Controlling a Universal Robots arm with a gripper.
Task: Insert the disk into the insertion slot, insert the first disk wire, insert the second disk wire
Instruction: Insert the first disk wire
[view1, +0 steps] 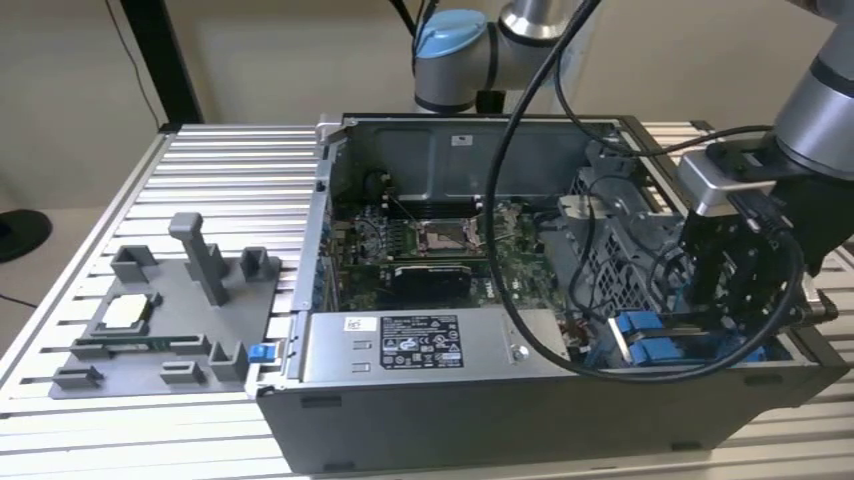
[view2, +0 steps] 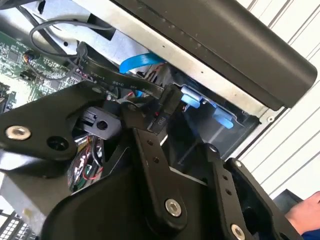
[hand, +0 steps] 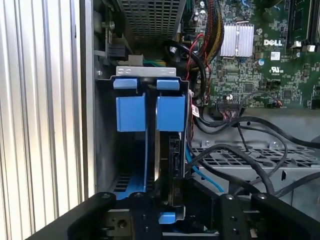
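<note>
Okay, the disk (hand: 172, 160) stands edge-on in the slot (hand: 102, 140) beside the blue tabs (hand: 131, 107), right at the gripper (view1: 727, 300). I can't tell if it's clamped or open. You'll want a straight, untilted push, clear of the black cables (hand: 227, 146).

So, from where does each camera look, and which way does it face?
Exterior view: off the arm, above, looking down into the open computer case; arm and gripper show at the exterior view's right.
First wrist view: on the arm, facing the insertion slot and motherboard; gripper body in front.
Second wrist view: on the arm, facing the case wall past the gripper's links.
All three share the slot's blue tabs.
</note>
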